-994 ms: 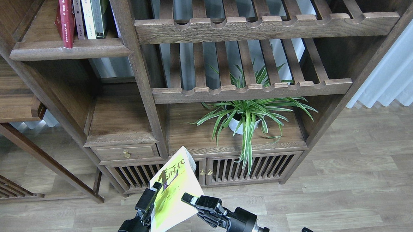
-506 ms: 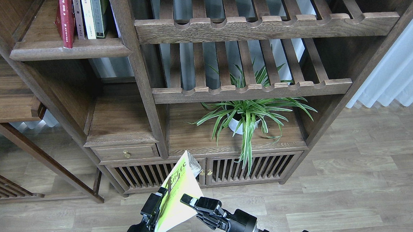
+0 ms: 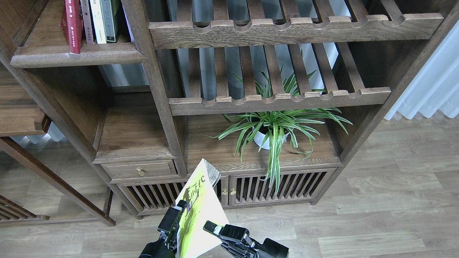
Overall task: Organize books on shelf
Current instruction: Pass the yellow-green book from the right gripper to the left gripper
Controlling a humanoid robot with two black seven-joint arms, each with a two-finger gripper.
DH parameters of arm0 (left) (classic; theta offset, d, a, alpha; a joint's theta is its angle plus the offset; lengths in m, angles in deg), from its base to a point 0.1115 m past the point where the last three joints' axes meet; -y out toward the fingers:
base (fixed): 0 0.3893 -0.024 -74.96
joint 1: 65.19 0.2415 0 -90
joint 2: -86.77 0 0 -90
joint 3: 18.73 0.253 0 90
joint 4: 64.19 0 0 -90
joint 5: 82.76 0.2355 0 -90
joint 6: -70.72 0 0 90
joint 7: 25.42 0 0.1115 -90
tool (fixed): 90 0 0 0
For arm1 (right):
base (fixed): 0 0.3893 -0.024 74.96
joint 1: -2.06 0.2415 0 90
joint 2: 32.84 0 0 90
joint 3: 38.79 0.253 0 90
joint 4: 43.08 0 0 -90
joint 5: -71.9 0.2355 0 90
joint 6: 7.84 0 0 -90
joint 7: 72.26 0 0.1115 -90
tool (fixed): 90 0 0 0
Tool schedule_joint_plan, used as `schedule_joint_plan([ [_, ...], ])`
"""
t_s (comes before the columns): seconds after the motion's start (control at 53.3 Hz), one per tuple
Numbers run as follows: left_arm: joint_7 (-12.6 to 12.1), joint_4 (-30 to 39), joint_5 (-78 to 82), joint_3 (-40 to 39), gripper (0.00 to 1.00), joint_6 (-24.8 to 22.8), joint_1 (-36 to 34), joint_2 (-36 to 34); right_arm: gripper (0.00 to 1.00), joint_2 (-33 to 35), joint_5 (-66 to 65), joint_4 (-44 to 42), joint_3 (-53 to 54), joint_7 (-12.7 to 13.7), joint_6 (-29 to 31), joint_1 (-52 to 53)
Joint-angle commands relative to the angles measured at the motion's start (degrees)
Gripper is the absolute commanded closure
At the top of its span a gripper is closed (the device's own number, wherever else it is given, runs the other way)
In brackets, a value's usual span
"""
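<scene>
My left pincer (image 3: 174, 223) stays closed on the yellow-green paperback with white edges (image 3: 197, 213), now raised slightly; the right pincer (image 3: 215, 229) touches it, grip unclear. The dark-brown board shelf (image 3: 77, 58) remains far above.

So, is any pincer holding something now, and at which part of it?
The left pincer grips the yellow-green book at its left edge, about halfway up. The right pincer touches its lower right edge; whether it clamps there cannot be told.
</scene>
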Motion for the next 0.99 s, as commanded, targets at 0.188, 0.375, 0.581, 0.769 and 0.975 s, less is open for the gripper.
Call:
schedule_joint_plan([
  [0.188,0.35,-1.12,-0.02,-1.88,0.94,0.00,0.65,-0.79,0.93,0.00,0.03,-0.45,0.38,-0.07,0.06,0.23],
  [0.375,0.35,-0.24,-0.02,-2.14,0.93,0.00,0.91,-2.63,0.92,0.00,-0.32,-0.98,0.56,-0.15,0.06,0.50],
  [0.581,0.26,1.78,0.07,-2.23,0.95,0.00,2.67,-5.53,0.88,0.00,-0.32,-2.12,2.58,-0.42,0.06,1.38],
  [0.769,0.17,3.19,0.16,-2.67,0.96,0.00,2.76,-7.20,0.51,0.00,-1.64,-2.29,2.84,-0.42,-0.69,2.52],
  [0.975,0.00,3.72,0.16,-3.64,0.96,0.00,3.90,-10.28,0.01,0.00,-7.18,-4.14,2.93,-0.51,-5.88,5.16],
])
